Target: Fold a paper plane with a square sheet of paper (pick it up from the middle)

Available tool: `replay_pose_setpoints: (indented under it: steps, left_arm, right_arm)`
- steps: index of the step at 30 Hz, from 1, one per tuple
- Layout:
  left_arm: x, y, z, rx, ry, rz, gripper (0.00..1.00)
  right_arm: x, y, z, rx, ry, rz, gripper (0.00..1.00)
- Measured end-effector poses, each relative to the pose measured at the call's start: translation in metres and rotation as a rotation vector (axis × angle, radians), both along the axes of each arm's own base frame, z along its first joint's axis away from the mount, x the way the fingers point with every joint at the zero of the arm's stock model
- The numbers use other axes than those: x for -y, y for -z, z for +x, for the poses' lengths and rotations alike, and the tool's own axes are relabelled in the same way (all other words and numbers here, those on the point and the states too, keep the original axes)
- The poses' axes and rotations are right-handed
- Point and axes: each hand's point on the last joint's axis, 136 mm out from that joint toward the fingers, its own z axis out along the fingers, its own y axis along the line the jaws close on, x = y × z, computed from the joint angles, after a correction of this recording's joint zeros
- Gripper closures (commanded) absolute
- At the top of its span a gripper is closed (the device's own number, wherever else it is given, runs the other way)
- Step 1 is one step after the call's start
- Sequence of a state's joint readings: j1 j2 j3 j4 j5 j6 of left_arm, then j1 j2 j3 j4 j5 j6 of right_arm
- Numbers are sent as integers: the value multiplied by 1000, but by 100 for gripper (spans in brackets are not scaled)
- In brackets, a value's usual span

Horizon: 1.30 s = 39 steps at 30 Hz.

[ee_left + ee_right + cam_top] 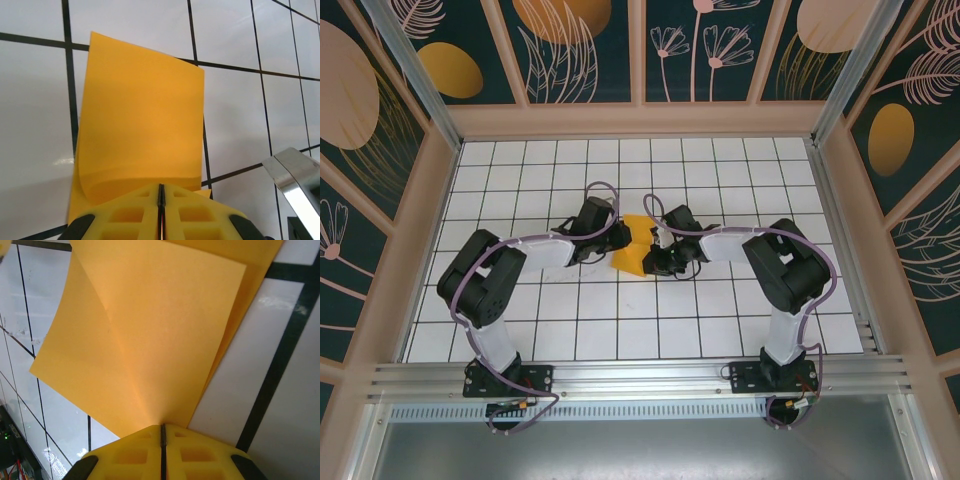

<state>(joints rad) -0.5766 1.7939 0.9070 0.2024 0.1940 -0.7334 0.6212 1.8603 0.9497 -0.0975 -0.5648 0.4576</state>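
The square sheet of paper (634,246) is bright orange-yellow and lies folded over itself between my two grippers at the middle of the tiled floor. My left gripper (617,238) is over the sheet but holds none of it. In the left wrist view the sheet (140,115) curls up and away from the closed yellow jaws of the left gripper (161,189). My right gripper (656,252) is shut on the sheet's right edge. In the right wrist view the paper (145,335) fans out from the closed jaws of the right gripper (162,427), a soft crease running through it and a second layer showing behind.
The white tiled floor (620,320) with dark grid lines lies under the paper. Wooden walls with dark leaf-patterned panels (700,50) ring the floor. A shiny metal part (295,180) sits at the lower right of the left wrist view.
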Motion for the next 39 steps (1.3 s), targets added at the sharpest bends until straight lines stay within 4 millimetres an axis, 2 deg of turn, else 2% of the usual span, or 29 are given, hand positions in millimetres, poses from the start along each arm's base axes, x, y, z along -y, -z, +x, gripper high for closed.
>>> replay_pose_setpoints:
  steps: [5,17,33,39]
  left_arm:
    - [0,10,-11,-33,26,-9,90]
    - [-4,34,-13,-91,15,42,90]
    - [-23,35,2,-71,-32,114,89]
    - [-42,30,25,-27,-68,186,89]
  right_arm:
    - [0,0,0,0,0,0,90]
    - [0,0,0,-3,1,-6,90]
    - [-1,1,2,-7,-2,-19,90]
    - [-1,1,3,-7,-2,-20,90]
